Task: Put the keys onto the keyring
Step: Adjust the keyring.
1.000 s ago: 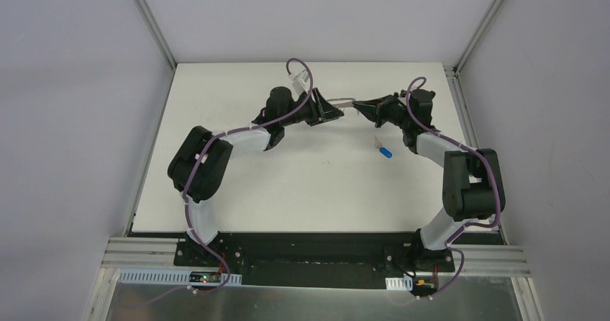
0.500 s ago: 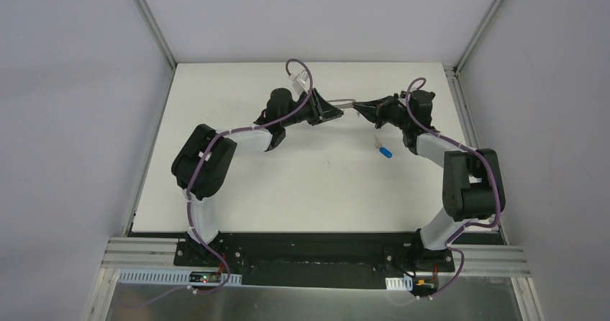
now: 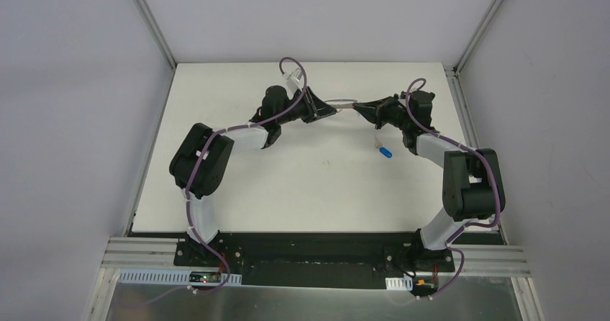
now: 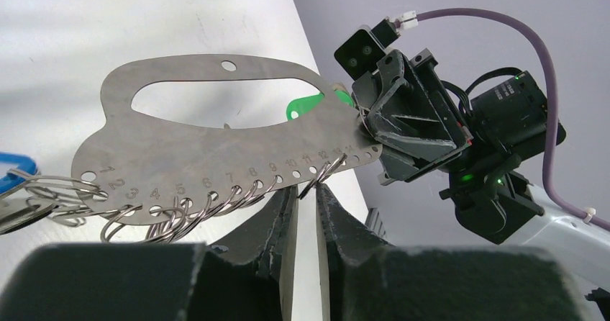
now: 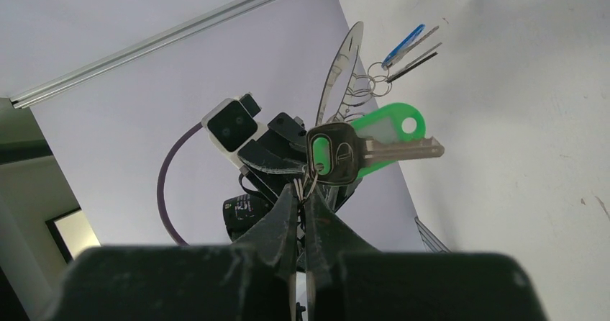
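L gripper (image 4: 306, 191) was open around a small ring at the edge of the keyring (image 4: 216, 148), held up btwn the arms. R gripper (image 5: 302, 191) pinched the wire loop of the green key (image 5: 374, 148), right beside the keyring. The blue key (image 3: 386, 151) lay on the table (image 3: 288, 184) nr the R arm.

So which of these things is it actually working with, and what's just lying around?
Job: keyring, held by right gripper; green key, held by right gripper; blue key, loose on the table.
Just there: the table itself, purple cables.
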